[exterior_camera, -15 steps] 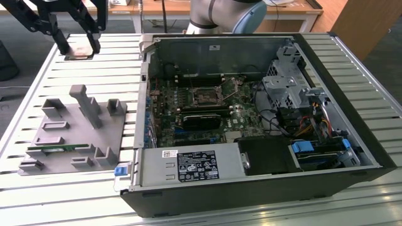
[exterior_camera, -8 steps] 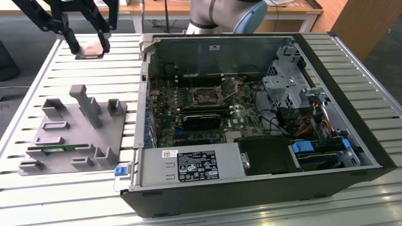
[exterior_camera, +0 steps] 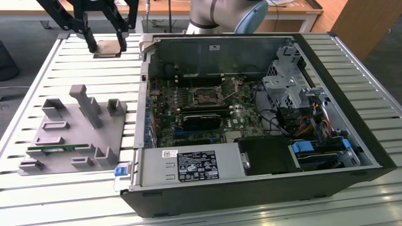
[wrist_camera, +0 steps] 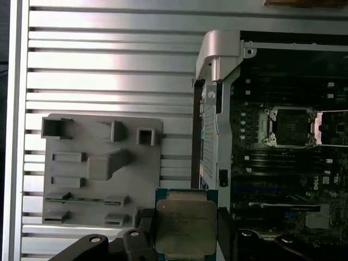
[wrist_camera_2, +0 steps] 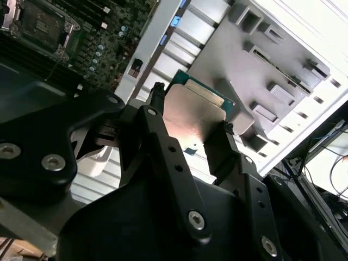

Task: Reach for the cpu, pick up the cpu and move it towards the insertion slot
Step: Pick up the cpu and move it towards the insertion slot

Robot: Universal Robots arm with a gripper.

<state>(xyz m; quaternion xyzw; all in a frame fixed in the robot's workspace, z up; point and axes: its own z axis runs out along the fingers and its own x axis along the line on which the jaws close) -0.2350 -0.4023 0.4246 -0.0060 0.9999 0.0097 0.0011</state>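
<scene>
gripper [exterior_camera: 107, 46] is clamped on the cpu [exterior_camera: 107, 48], two black fingers pinching it by opposite edges, hanging above the slatted table [exterior_camera: 75, 70] at the far end on the exterior view's left, just outside the open pc case [exterior_camera: 326, 155]. in both wrist views you can see the chip's silvery plate with its green rim sitting between the fingertips [wrist_camera: 145, 225], held flat. the insertion slot [exterior_camera: 205, 95] is on the motherboard [exterior_camera: 188, 117] inside the case, well apart from the chip, and its silvery bracket shows in the first wrist view too. what worries me: it's an edge grip on a thin flat part, so any bump on the case's tall metal wall could twist or drop it, and a tilted chip landing in a socket is bad news for the contacts. grey parts tray [exterior_camera: 69, 136] sits on the near left with a green memory stick [exterior_camera: 56, 148] in it. as for writing, there's a white-and-black label on the power supply [exterior_camera: 188, 165] and faint markings on the chip's top, but i can't make out any of it.
</scene>
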